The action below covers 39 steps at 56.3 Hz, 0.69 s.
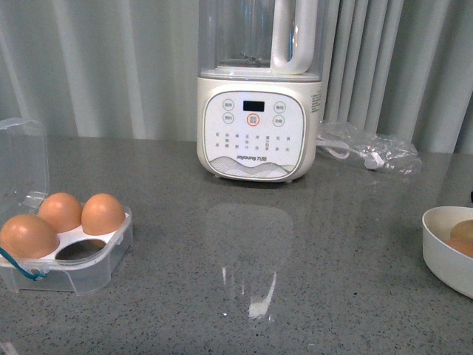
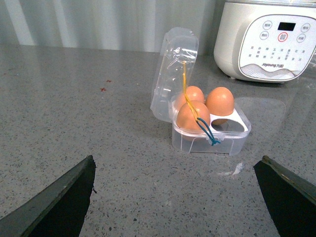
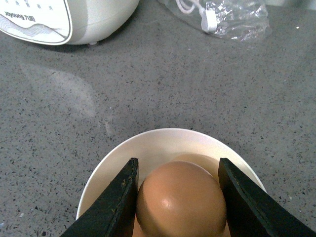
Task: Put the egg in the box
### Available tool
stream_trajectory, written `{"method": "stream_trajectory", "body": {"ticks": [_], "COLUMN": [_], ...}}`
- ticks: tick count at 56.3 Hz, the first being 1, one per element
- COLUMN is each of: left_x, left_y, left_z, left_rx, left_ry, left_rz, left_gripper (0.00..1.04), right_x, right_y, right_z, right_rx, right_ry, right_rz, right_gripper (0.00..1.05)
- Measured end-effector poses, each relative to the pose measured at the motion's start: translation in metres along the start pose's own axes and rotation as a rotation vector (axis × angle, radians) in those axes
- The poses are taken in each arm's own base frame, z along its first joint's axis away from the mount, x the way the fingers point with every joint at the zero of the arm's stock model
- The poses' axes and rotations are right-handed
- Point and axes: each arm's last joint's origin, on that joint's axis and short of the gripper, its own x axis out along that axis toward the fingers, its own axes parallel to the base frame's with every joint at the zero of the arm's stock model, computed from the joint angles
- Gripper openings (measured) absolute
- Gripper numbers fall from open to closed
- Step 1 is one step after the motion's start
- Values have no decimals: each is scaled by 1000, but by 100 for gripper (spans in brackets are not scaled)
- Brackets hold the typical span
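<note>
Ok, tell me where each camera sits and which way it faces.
Front: on the body, facing the blender across the table; box left, bowl right; no arm shows.
Left wrist: on the left arm, looking at the open box; open left jaws show.
Right wrist: on the right arm, looking down into the bowl; right jaws clamp an egg.
Shared: front and left wrist both see the box; all three see the blender.
</note>
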Motion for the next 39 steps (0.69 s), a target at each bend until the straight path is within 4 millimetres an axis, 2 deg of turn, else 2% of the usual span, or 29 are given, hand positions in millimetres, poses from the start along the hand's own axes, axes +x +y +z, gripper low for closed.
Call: {"method": "stream_trajectory", "body": {"ticks": [13,22,28,32,39], "left_x": [0,0,0,0,0], "left_y": [0,0,0,0,0], "left_z": [0,0,0,0,0], "left_rx": [0,0,0,0,0], "left_ry": [0,0,0,0,0], "left_rz": [0,0,0,0,0], "left_gripper": [98,98,98,98,98], "right_x": [-9,6,27,40,54], "right_y": [7,19,40,62,91], "right_z": [25,57,73,84,91], "right_rx": [-23,-27,-22,-29,-42], "right_ry": [-71,-131,-139,-147,-147], "right_rz": [22,77,151,223,320], "right_gripper": [42,42,42,41,41]}}
